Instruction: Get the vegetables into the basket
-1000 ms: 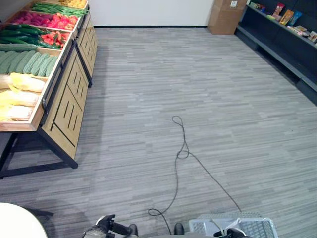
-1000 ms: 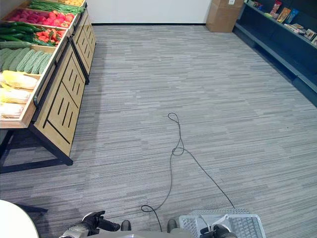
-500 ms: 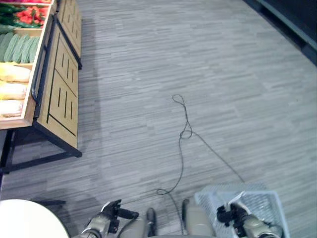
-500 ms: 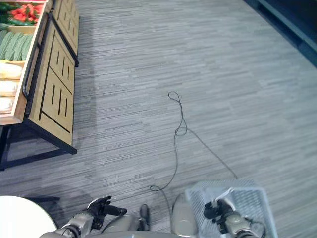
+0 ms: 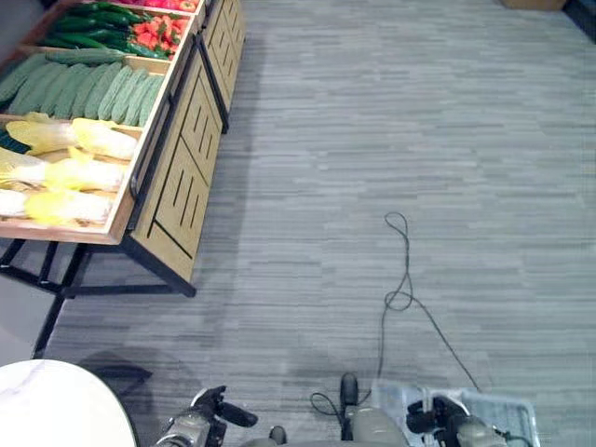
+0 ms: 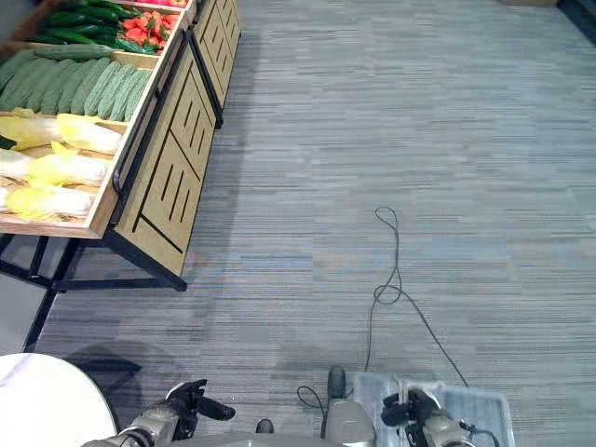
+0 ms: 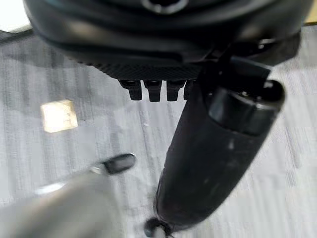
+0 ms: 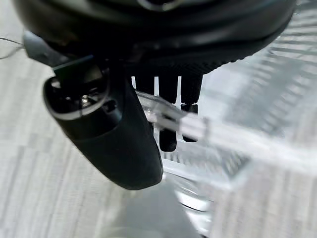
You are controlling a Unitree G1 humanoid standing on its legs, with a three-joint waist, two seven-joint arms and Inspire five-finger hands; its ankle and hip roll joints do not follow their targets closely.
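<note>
Vegetables lie in a wooden stand (image 5: 177, 177) at the left: pale yellow cabbages (image 5: 65, 172), ridged green gourds (image 5: 84, 88), dark cucumbers (image 5: 93, 28) and red peppers (image 5: 154, 35). My right hand (image 5: 449, 421) hangs low at the bottom right, shut on the handle (image 8: 198, 126) of a clear plastic basket (image 5: 494, 414). In the right wrist view its fingers (image 8: 168, 99) curl over that handle. The basket looks empty. My left hand (image 5: 209, 410) hangs at the bottom left, far from the stand. Its fingers are relaxed, the thumb (image 7: 213, 158) sticks out, and it holds nothing.
A round white table top (image 5: 47, 405) sits at the bottom left corner, just before the stand's black metal legs (image 5: 65, 279). Grey striped floor (image 5: 372, 112) stretches wide to the right of the stand.
The camera has swung: the stand now shows larger and closer to the middle, the floor has shifted right. Both hands keep their pose, the right one still holding the basket.
</note>
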